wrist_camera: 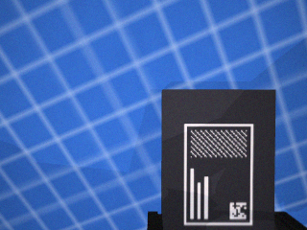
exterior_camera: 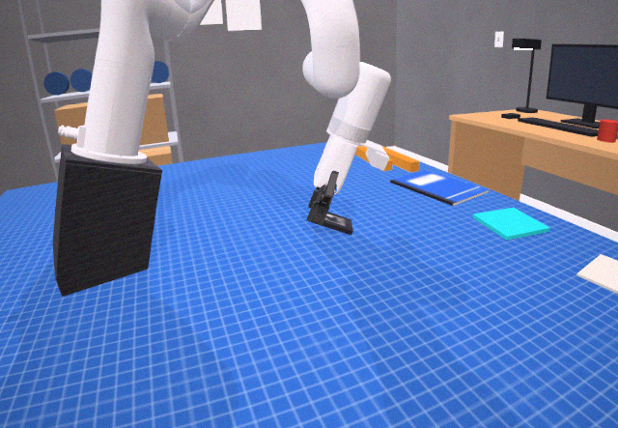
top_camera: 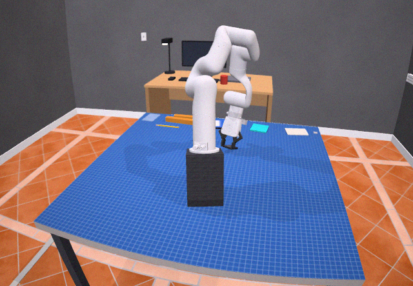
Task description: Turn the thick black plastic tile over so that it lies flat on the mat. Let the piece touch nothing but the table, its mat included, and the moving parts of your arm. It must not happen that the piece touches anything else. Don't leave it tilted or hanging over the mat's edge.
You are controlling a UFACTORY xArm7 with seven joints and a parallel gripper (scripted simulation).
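Observation:
The thick black plastic tile has a white printed label on its upper face and sits near the middle of the blue grid mat. My gripper leans over from the right and is shut on the tile's near end, fingers on its two side edges. The tile sticks out sideways from the fingers, low over the mat; I cannot tell whether its far end touches. In the wrist view the tile fills the lower right, label facing the camera, with dark fingertips at the bottom edge. In the top view the gripper is just right of the arm's column.
The arm's black pedestal stands to the left. A blue book, a cyan tile and a white tile lie to the right. Orange blocks lie behind the gripper. A thin yellow stick lies at the far left.

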